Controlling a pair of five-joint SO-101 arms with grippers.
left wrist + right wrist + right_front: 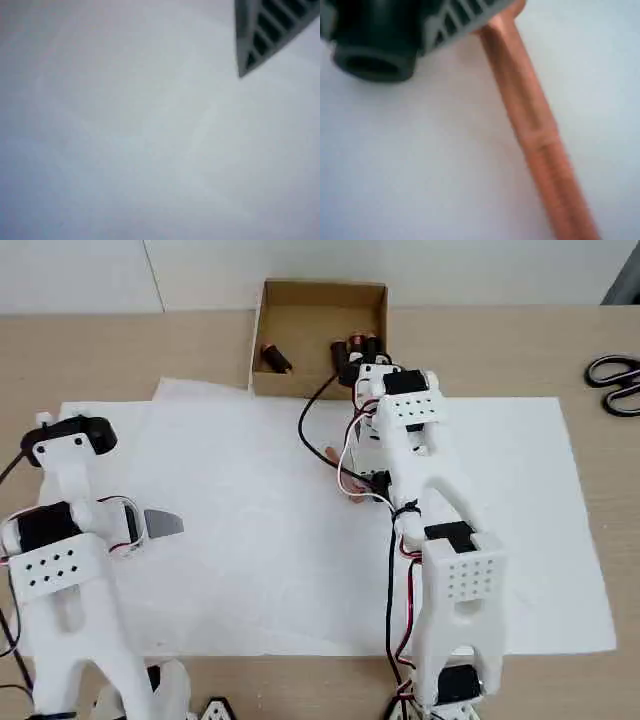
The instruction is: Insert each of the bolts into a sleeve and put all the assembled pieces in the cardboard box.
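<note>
White paper (pixel 420 165) under us: the bolt (pixel 535 125) beside the upper-left sleeve (pixel 372 55) may roll if the right gripper (pixel 462 17), whose grip we cannot tell, nudges it.

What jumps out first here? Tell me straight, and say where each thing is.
A copper bolt stretches across the white paper beside a black sleeve, close up in the right wrist view. In the high view, the open cardboard box sits at the far side of the table, with a dark, copper-tipped piece inside.
</note>
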